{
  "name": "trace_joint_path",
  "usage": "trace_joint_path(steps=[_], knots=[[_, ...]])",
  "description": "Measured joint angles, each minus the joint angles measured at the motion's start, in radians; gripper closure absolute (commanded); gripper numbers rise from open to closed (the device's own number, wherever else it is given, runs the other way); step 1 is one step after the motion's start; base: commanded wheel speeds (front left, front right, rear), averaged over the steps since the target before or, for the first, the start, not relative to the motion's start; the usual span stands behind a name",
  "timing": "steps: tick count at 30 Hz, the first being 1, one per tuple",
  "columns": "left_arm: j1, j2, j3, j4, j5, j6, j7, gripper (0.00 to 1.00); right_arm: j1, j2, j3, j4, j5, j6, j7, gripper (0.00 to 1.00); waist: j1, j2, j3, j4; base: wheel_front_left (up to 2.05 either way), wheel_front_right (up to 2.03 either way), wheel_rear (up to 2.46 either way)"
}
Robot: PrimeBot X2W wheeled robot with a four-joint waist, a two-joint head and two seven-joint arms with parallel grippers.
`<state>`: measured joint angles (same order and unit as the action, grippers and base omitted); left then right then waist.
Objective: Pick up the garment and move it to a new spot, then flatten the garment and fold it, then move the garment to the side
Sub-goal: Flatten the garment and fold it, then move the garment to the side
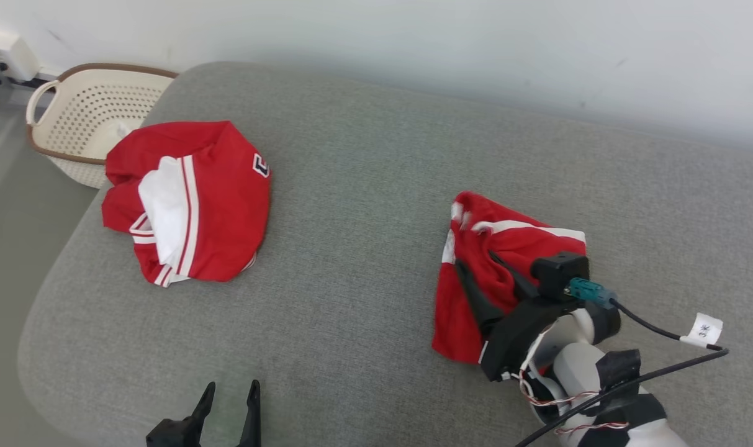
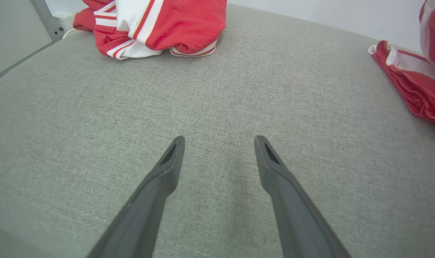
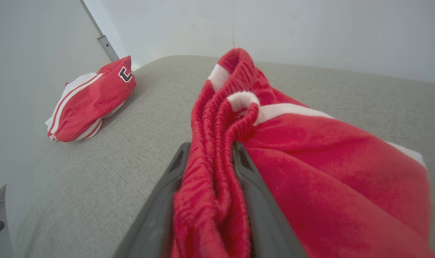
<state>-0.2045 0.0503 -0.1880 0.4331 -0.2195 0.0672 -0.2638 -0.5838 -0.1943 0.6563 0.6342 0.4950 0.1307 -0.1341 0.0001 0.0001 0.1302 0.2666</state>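
Note:
The garment is a roughly square folded bundle of red cloth with white stripes, lying on the right half of the grey cushion. My right gripper comes at it from the lower right. In the right wrist view a bunched fold of the garment fills the gap of the right gripper, with both fingers against the cloth. My left gripper hangs open and holds nothing at the cushion's near edge, left of centre. The left wrist view has the left gripper over bare cushion and the garment's edge far right.
A second red and white garment with a letter patch lies bunched at the cushion's far left, and is also a heap in the right wrist view. Behind it a cream perforated basket stands on the floor. A pale wall runs along the back.

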Motion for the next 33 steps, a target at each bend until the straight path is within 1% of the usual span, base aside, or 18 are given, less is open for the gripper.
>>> trace_joint_path(steps=[4,7,9,12,16,18,23,27,33], knots=[[0.018,0.000,0.015,-0.006,0.000,0.005,0.000,0.00,-0.016,0.037,0.012,0.010,0.031,0.000,-0.049,0.00,-0.0001,0.0000,-0.005,0.022,0.00,0.00,0.00],[0.022,0.001,0.019,-0.013,-0.002,0.012,0.000,0.00,-0.024,0.037,0.002,-0.006,0.058,0.000,-0.088,0.00,-0.0001,-0.0001,-0.009,0.013,0.00,0.00,0.00],[0.022,0.000,0.018,-0.019,-0.004,0.013,0.000,0.00,-0.026,0.024,-0.024,-0.012,0.061,0.000,-0.105,0.00,-0.0001,-0.0001,-0.011,0.003,0.00,0.00,0.00],[0.021,0.000,0.013,-0.025,-0.005,0.013,0.000,0.00,-0.026,-0.007,-0.095,0.001,0.061,0.000,-0.118,0.00,-0.0001,-0.0001,-0.013,-0.016,0.00,0.00,0.00],[0.016,0.000,0.001,-0.030,-0.009,0.013,0.000,0.00,-0.006,-0.049,-0.174,0.044,0.055,0.000,-0.123,0.00,-0.0001,-0.0001,-0.009,-0.036,0.00,0.00,0.00],[0.014,0.000,-0.005,-0.034,-0.009,0.013,0.000,0.00,0.025,-0.055,-0.205,0.080,0.047,0.000,-0.126,0.00,-0.0002,0.0000,-0.002,-0.042,0.00,0.00,0.00],[0.000,0.000,-0.013,-0.044,-0.019,0.015,0.000,0.00,0.043,-0.050,-0.207,0.126,0.033,0.000,-0.127,0.00,-0.0001,0.0000,0.017,-0.039,0.00,0.00,0.00],[-0.002,0.000,-0.013,-0.047,-0.020,0.022,0.000,0.00,0.046,-0.034,-0.217,0.169,0.035,0.000,-0.127,0.00,-0.0001,0.0000,0.026,-0.023,0.00,0.00,0.00],[-0.002,0.000,-0.009,-0.051,-0.026,0.022,0.000,0.00,0.040,-0.013,-0.202,0.220,0.061,0.000,-0.125,0.00,-0.0002,-0.0001,0.036,0.002,0.00,0.00,0.00]])
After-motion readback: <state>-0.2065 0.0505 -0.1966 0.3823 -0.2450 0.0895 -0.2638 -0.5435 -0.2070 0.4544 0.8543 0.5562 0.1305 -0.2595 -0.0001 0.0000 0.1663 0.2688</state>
